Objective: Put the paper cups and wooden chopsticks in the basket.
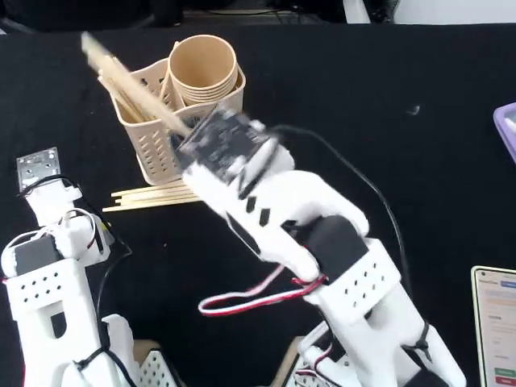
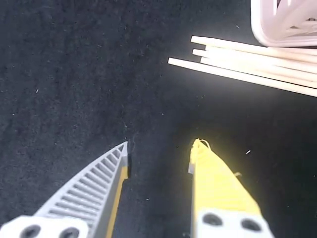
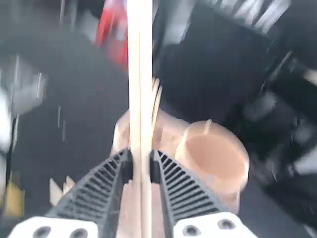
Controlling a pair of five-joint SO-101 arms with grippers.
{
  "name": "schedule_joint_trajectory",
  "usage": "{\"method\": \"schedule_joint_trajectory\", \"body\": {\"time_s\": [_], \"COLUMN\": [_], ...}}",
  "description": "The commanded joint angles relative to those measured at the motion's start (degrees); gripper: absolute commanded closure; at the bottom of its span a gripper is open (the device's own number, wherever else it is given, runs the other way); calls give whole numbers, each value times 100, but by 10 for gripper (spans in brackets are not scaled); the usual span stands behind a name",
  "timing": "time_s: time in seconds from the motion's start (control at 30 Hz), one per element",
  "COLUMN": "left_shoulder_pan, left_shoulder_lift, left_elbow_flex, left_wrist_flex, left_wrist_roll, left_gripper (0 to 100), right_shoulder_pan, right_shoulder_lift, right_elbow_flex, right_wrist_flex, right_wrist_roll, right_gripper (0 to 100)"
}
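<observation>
**A:** What does the right claw (image 3: 140,159) have?

**B:** Its jaws are clamped on a pair of pale, slender wooden chopsticks (image 3: 139,74). A long stretch runs out past the tips. From above, that stretch slants up and away over the cream slotted plastic basket (image 1: 157,157). The other end is hidden behind the jaws, so I cannot tell how near the end the grip sits.

**A:** How will they handle?

**B:** Light, stiff and smooth, I'd judge. In a loose pinch they could pivot or slide, and two held together may scissor apart. A firm hold nearer the middle would swing less.

**A:** What is in the basket?

**B:** A nested stack of tan paper cups (image 1: 203,64) stands upright in one side, and a few more sticks lean in the other. The cups look thin-walled and easy to crush. The held pair should go in beside the stack, not onto it.

**A:** And the left claw (image 2: 159,148)?

**B:** It is partly open and empty, hanging over the black table cloth (image 2: 74,74). Nearby, a loose bundle of wooden sticks (image 2: 247,67) lies flat on the cloth, just beside the basket's foot. Lying flat, they leave little room to get under. I'd pinch across them near the middle.
</observation>
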Motion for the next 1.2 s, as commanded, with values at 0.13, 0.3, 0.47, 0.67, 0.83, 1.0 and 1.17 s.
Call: {"method": "schedule_joint_trajectory", "body": {"time_s": [0.13, 0.3, 0.47, 0.67, 0.83, 1.0, 1.17], "left_shoulder_pan": [-48, -22, -22, -22, -13, -13, -13], "left_shoulder_lift": [-97, -97, -97, -97, -97, -97, -97], "left_elbow_flex": [-286, -92, -57, -57, -57, -57, -57], "left_wrist_flex": [-105, -387, -457, -431, -457, -457, -457], "left_wrist_roll": [53, 53, 53, 53, 53, 53, 53], "left_gripper": [794, 794, 794, 794, 794, 794, 794], "right_shoulder_pan": [-44, 88, 88, 281, 273, 281, 299], "right_shoulder_lift": [1552, 2659, 3670, 4312, 4312, 4303, 3820], "right_elbow_flex": [-330, -716, -1314, -1622, -1895, -2404, -2844], "right_wrist_flex": [-3516, -4492, -4492, -4316, -3077, -2286, -985], "right_wrist_roll": [-1240, -1248, -1248, -1248, -1284, -1284, -1248], "right_gripper": [987, 987, 987, 985, 874, 841, 894]}}
